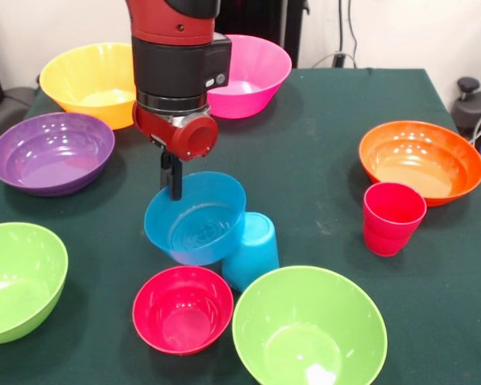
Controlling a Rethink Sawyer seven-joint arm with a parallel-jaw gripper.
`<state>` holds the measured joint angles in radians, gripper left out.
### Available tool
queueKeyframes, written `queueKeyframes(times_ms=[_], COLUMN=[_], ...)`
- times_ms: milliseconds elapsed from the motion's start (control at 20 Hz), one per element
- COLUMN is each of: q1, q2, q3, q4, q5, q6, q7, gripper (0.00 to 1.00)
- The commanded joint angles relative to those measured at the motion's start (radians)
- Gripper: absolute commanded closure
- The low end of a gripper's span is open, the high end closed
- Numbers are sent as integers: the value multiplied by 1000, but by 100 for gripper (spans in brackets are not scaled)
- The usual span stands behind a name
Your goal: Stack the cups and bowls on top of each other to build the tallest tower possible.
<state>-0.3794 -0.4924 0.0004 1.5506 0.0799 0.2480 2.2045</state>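
Note:
My gripper (171,178) comes down from above and is shut on the far rim of the small blue bowl (196,220). The bowl hangs tilted, its opening facing the camera. Its right side leans against the light blue cup (255,250), which seems to stand upside down and is partly hidden behind it. The small red bowl (183,309) sits upright just in front of them. The red-pink cup (393,216) stands upright to the right, beside the orange bowl (421,159). No stacked tower shows.
Large bowls ring the green-clothed table: lime green at the front middle (309,333) and front left (16,281), purple (52,152) at the left, yellow-orange (92,80) and pink (252,76) at the far side.

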Motion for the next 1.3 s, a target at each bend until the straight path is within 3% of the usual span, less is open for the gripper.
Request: queueKeyframes(times_ms=[50,600,1300], q1=[48,69,100], q2=[82,79,40], q3=[17,-3,-10], q4=[-57,-55,38], q5=[37,81,104], q6=[85,90,35], q7=[119,129,151], gripper=[100,100,100])
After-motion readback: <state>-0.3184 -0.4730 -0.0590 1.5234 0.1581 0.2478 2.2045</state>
